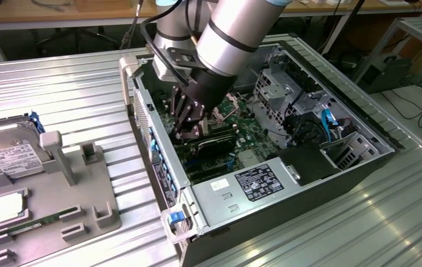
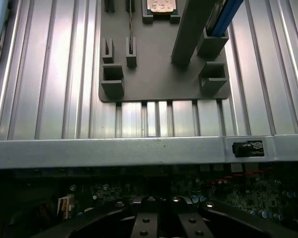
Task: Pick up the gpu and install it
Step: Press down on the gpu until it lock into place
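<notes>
Gripper [image 1: 188, 132] down inside open PC case [image 1: 374, 133], fingers together.
Pressed against the gpu [image 1: 214, 146] on motherboard; card apparently seated, edge partly hidden.

We are seeing the gpu [image 1: 214, 146] lying inside the open computer case [image 1: 359, 119], a thin dark card sitting low over the green motherboard [image 1: 252, 133]. It is stretching across the board toward the case's rear wall on the exterior view's left. Its upper end is sitting under the end effector [image 1: 188, 130], whose fingers are closed at the card.
</notes>
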Robot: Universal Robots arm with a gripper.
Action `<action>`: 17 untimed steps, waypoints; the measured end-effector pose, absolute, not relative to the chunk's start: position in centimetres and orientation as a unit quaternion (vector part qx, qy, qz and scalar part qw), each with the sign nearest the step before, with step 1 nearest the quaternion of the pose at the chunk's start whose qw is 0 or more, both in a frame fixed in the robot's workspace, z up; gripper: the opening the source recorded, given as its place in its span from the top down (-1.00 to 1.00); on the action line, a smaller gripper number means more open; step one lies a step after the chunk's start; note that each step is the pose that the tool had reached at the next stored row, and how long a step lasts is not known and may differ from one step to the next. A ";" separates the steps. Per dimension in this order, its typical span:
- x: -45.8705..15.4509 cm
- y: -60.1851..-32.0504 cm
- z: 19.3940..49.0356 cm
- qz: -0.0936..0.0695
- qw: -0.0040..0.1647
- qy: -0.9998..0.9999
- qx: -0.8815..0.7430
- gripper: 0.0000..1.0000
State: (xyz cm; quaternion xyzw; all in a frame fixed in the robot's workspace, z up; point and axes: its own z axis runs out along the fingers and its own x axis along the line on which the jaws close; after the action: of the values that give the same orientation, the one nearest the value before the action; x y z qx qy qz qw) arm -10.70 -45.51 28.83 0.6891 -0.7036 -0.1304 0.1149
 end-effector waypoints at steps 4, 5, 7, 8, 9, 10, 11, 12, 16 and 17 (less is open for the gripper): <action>-10.7 -45.3 28.8 -0.121 0.105 -0.705 0.691 0.79; -10.7 -45.3 28.8 -0.119 0.104 -0.705 0.691 0.79; -10.7 -45.2 28.8 -0.120 0.105 -0.705 0.691 0.79; -10.7 -45.2 28.9 -0.122 0.106 -0.705 0.691 0.79; -10.6 -45.1 29.0 -0.123 0.108 -0.705 0.690 0.79; -10.6 -45.1 29.1 -0.125 0.110 -0.704 0.690 0.79; -10.6 -45.1 29.2 -0.127 0.112 -0.704 0.690 0.79; -10.6 -45.1 29.2 -0.130 0.115 -0.703 0.689 0.79; -10.6 -45.1 29.2 -0.138 0.124 -0.702 0.688 0.79; -10.6 -45.1 29.2 -0.140 0.126 -0.702 0.687 0.79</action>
State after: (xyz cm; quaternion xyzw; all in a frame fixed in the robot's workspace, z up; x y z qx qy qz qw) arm -10.61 -45.06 29.18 0.6873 -0.7015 -0.1404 0.1256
